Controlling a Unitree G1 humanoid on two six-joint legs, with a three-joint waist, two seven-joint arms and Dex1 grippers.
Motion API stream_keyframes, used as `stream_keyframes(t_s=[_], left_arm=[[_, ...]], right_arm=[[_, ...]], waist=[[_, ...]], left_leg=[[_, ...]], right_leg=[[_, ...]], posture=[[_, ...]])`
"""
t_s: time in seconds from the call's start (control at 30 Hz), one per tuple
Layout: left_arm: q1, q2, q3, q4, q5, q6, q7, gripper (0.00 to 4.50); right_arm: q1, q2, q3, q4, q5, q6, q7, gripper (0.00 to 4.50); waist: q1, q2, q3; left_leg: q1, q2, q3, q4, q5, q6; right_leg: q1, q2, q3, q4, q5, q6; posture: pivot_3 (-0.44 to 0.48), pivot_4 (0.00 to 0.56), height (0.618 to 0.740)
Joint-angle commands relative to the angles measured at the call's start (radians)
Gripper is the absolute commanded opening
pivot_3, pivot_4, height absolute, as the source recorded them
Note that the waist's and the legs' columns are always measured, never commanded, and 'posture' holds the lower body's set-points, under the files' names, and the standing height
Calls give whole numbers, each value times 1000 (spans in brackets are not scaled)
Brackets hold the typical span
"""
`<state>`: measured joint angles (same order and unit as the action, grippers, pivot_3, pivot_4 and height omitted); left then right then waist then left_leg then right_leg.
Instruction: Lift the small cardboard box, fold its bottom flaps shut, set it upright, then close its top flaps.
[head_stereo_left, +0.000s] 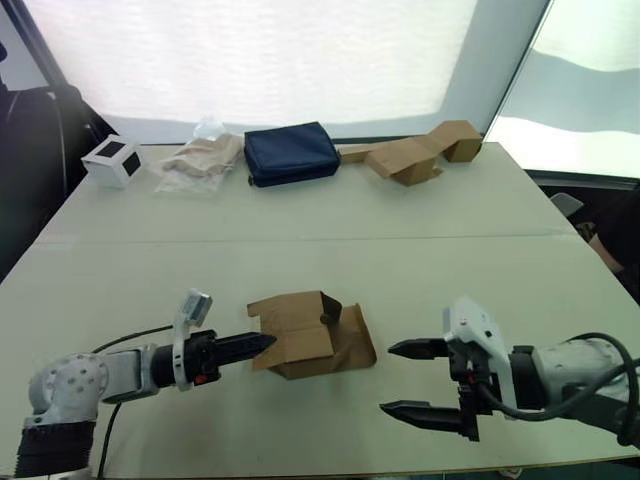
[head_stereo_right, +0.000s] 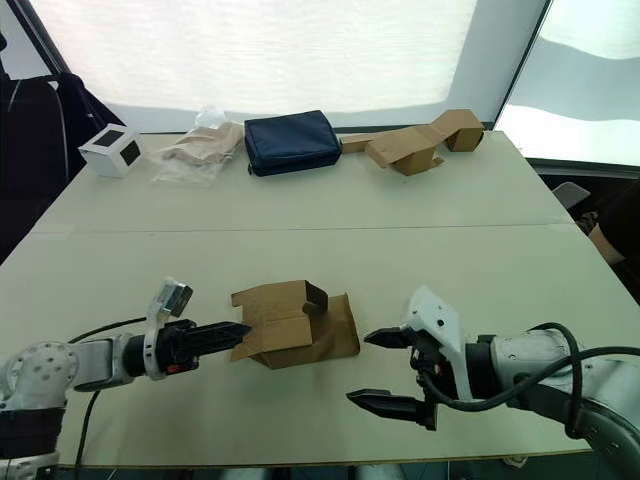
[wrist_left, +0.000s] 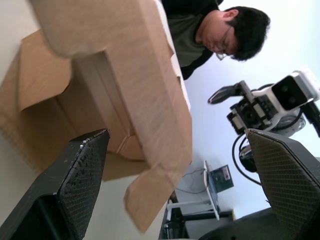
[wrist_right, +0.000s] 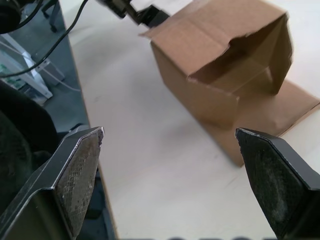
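The small cardboard box (head_stereo_left: 300, 330) lies on its side near the table's front edge, with its flaps hanging open. One wide flap (head_stereo_left: 352, 345) lies flat on the table toward the right. I cannot tell the bottom flaps from the top flaps. My left gripper (head_stereo_left: 265, 343) reaches in from the left with its tips at the box's left edge. It is open, and in the left wrist view a box wall (wrist_left: 150, 90) runs between its fingers (wrist_left: 80, 175). My right gripper (head_stereo_left: 388, 378) stands open to the right of the box, a short way off it, and faces the box (wrist_right: 220, 65).
Along the table's far edge stand a white cube with black squares (head_stereo_left: 112, 160), a crumpled plastic bag (head_stereo_left: 200, 160), a navy pouch (head_stereo_left: 292, 152) and a longer bent cardboard piece (head_stereo_left: 415, 155). A person (wrist_left: 215, 30) sits beyond the right arm in the left wrist view.
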<state>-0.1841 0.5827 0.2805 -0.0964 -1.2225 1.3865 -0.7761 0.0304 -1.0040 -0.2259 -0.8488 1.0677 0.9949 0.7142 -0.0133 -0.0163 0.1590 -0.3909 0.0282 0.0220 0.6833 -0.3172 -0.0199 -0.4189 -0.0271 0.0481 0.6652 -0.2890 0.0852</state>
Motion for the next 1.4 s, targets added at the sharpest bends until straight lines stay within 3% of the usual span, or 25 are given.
stream_keyframes(t_s=[0.03,0.37,0.6,0.8,0.9,1.2,1.23,1.4], left_arm=[[-26,-12,-30,-1,5,-17,-9,4500],[-92,-72,-90,21,8,-23,7,4500],[-122,-102,-69,-4,-59,18,73,4500],[-128,-121,-66,-5,-71,14,116,4500],[-130,-137,-65,-4,-71,4,133,3782],[-114,-149,-76,-11,-56,-21,135,249],[-110,-142,-82,-16,-48,-26,125,46],[-130,-115,-87,-11,-4,-76,88,46]], right_arm=[[-18,-19,-21,-35,26,-12,-17,4431],[-69,-39,6,-33,80,9,-69,4431],[-95,-53,-23,-39,229,10,-140,4431],[-102,-69,-6,-36,250,2,-174,4431],[-91,-74,-5,-34,240,-5,-169,4500],[-76,-78,7,-30,219,-25,-164,4500],[-80,-76,13,-29,220,-26,-168,4500],[-103,-55,18,-11,259,-37,-201,4500]], waist=[[0,0,0],[2,0,0],[-1,0,0],[2,0,0],[2,0,0],[1,0,0],[1,0,0],[2,0,0]], left_leg=[[0,0,0,0,0,0],[0,0,0,0,0,0],[0,0,0,0,0,0],[0,0,0,0,0,0],[0,0,0,0,0,0],[0,0,0,0,0,0],[0,0,0,0,0,0],[0,0,0,0,0,0]], right_leg=[[0,0,0,0,0,0],[0,0,0,0,0,0],[0,1,0,0,0,0],[0,0,0,0,0,0],[0,0,0,0,0,0],[0,1,0,0,0,0],[0,1,0,0,0,0],[0,1,0,0,0,0]], posture=[[0,150,740],[0,150,740],[0,150,740],[0,150,740],[0,150,740],[0,150,740],[0,150,740],[0,150,740]])
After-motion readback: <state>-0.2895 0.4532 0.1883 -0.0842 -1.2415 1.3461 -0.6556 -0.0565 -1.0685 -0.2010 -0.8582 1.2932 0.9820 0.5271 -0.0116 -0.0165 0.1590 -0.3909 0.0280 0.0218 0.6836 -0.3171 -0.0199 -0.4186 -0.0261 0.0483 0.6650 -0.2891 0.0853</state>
